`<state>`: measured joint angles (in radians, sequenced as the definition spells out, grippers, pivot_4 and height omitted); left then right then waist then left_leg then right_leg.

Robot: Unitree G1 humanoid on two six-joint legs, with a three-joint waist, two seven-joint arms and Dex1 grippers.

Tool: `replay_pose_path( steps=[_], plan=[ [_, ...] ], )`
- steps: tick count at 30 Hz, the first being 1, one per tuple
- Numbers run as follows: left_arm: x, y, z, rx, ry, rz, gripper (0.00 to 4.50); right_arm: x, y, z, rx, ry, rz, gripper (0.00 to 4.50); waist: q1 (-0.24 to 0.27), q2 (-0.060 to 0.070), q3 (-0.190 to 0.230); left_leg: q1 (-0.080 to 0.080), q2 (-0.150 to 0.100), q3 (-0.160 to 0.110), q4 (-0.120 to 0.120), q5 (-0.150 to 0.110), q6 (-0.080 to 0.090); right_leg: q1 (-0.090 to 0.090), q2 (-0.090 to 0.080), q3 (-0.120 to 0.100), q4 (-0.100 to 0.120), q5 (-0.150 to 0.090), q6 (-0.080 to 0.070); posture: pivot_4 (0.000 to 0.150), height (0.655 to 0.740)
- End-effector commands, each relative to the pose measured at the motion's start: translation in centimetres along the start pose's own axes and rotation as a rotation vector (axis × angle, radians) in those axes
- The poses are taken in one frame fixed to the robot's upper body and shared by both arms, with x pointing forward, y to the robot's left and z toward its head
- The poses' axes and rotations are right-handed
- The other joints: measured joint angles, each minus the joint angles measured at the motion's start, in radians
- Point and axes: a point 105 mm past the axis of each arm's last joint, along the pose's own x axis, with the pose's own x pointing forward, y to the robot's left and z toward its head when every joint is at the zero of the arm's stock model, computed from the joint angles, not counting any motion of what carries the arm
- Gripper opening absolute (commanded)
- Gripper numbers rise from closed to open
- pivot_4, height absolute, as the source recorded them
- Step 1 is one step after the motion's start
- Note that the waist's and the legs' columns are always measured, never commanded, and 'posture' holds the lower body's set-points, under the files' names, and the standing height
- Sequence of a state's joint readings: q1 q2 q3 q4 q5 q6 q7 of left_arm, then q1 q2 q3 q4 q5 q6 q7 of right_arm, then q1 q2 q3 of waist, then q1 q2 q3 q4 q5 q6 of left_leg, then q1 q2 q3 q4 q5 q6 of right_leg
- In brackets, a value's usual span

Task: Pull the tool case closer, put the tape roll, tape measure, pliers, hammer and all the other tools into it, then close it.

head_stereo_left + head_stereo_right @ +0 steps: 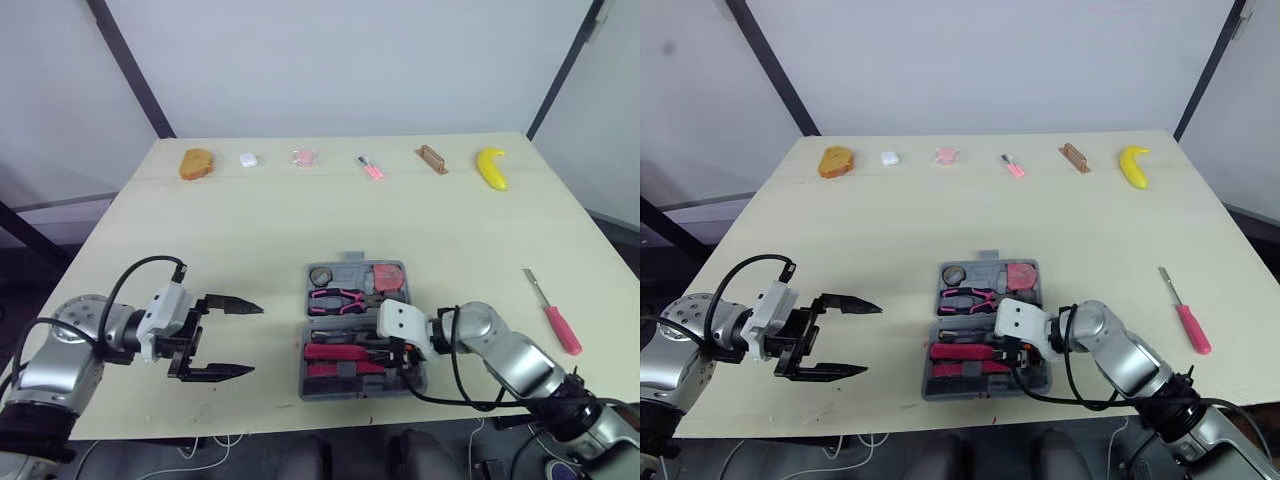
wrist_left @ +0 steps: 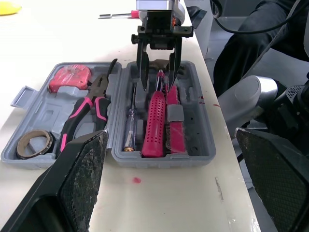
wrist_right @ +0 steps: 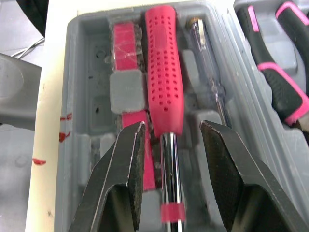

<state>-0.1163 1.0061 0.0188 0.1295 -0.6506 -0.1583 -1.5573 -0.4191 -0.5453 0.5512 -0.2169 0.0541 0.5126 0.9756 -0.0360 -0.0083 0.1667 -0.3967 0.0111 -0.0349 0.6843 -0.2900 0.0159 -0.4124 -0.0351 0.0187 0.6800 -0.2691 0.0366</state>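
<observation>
Tool case (image 2: 198, 130) — lay open near the front edge of the surface (image 1: 250, 230); hammer (image 3: 164, 82), pliers (image 1: 340, 297) and tape roll (image 2: 33, 152) sat inside. Right gripper (image 3: 172, 128) — jaws parted astride the hammer's shaft. Left gripper (image 1: 255, 340) hung left of the case, jaws released.

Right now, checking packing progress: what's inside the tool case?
In the tool case, far half: tape roll, pliers, red tape measure. Near half: pink-handled hammer, clear-handled screwdriver, a pink flat tool. The open right gripper straddles the hammer's shaft, hiding its head.
</observation>
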Motion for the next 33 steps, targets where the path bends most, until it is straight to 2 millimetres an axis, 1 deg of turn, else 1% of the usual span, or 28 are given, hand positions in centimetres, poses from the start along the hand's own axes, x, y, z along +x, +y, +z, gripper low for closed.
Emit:
replay_pose_path(
  steps=[1, 6, 10, 14, 20, 21, 22, 24, 25, 29, 33],
  plan=[
    [-0.3, -0.4, 0.4, 0.030, -0.002, -0.045, 4.50, -0.3, 0.0, 0.8, -0.033, -0.032, 0.005, 1.89, 0.001, 0.000, 0.000, 0.000, 0.000, 0.000, 0.000, 0.000, 0.000, 0.000, 0.000, 0.000, 0.000, 0.000, 0.000, 0.150, 0.7400],
    [-0.3, -0.4, 0.3, 0.030, 0.000, -0.044, 4.50, -0.8, 0.0, 0.6, -0.030, -0.029, 0.006, 1.89, 0.000, 0.000, 0.000, 0.000, 0.000, 0.000, 0.000, 0.000, 0.000, 0.000, 0.000, 0.000, 0.000, 0.000, 0.000, 0.150, 0.7400],
    [-0.4, -0.5, 0.2, 0.027, 0.003, -0.042, 4.50, -2.0, -0.2, -0.9, -0.043, 0.077, -0.007, 1.89, 0.002, 0.000, 0.000, 0.000, 0.000, 0.000, 0.000, 0.000, 0.000, 0.000, -0.001, 0.000, 0.000, 0.000, 0.000, 0.150, 0.7400],
    [-0.3, -0.5, 0.2, 0.029, 0.000, -0.042, 4.50, -2.3, -0.3, -1.9, -0.011, 0.129, -0.024, 1.89, 0.000, 0.000, 0.000, 0.000, 0.000, 0.000, 0.000, 0.000, 0.000, 0.000, 0.000, 0.000, 0.000, 0.000, 0.000, 0.150, 0.7400],
    [-0.3, -0.5, 0.2, 0.032, -0.002, -0.043, 4.50, -2.0, 0.0, -1.7, 0.014, 0.109, -0.017, 1.89, 0.001, 0.000, 0.000, 0.000, 0.000, 0.000, 0.000, 0.000, 0.000, 0.000, 0.000, 0.000, 0.000, 0.000, 0.000, 0.150, 0.7400],
    [-0.3, -0.5, 0.2, 0.031, -0.001, -0.042, 4.50, -2.0, 0.0, -1.6, 0.012, 0.108, -0.017, 1.38, 0.001, 0.000, 0.000, 0.000, 0.000, 0.000, 0.000, 0.000, 0.000, 0.000, 0.000, 0.000, 0.000, 0.000, 0.000, 0.150, 0.7400],
    [-0.4, -0.5, 0.1, 0.031, 0.000, -0.042, 4.50, -2.0, 0.1, -1.6, 0.011, 0.108, -0.016, 1.16, 0.001, 0.000, 0.000, 0.000, 0.000, 0.000, 0.000, 0.000, 0.000, 0.000, 0.000, 0.000, 0.000, 0.000, 0.000, 0.150, 0.7400],
    [-0.4, -0.5, 0.1, 0.031, 0.001, -0.042, 4.50, -2.0, 0.1, -1.5, 0.008, 0.107, -0.014, 0.34, 0.001, 0.000, 0.000, 0.000, 0.000, 0.000, 0.000, 0.000, 0.000, 0.000, 0.000, 0.000, 0.000, 0.000, 0.000, 0.150, 0.7400],
    [-0.4, -0.5, 0.1, 0.030, 0.001, -0.042, 4.50, -2.0, 0.1, -1.5, 0.003, 0.110, -0.014, 0.02, 0.001, 0.000, 0.000, 0.000, 0.000, 0.000, 0.000, 0.000, 0.000, 0.000, 0.000, 0.000, 0.000, 0.000, 0.000, 0.150, 0.7400],
    [-0.4, -0.5, 0.1, 0.028, 0.000, -0.041, 4.50, -2.1, 0.1, -1.3, -0.019, 0.113, -0.013, 0.02, 0.001, 0.000, 0.000, 0.000, 0.000, 0.000, 0.000, 0.000, 0.000, 0.000, 0.000, 0.000, 0.000, 0.000, 0.000, 0.150, 0.7400],
    [-0.4, -0.6, 0.0, 0.026, 0.000, -0.040, 4.50, -2.2, -0.1, -0.6, -0.063, 0.108, -0.014, 0.02, 0.001, 0.000, 0.000, 0.000, 0.000, 0.000, 0.000, 0.000, 0.000, 0.000, 0.000, 0.000, 0.000, 0.000, 0.000, 0.150, 0.7400]
  ],
)
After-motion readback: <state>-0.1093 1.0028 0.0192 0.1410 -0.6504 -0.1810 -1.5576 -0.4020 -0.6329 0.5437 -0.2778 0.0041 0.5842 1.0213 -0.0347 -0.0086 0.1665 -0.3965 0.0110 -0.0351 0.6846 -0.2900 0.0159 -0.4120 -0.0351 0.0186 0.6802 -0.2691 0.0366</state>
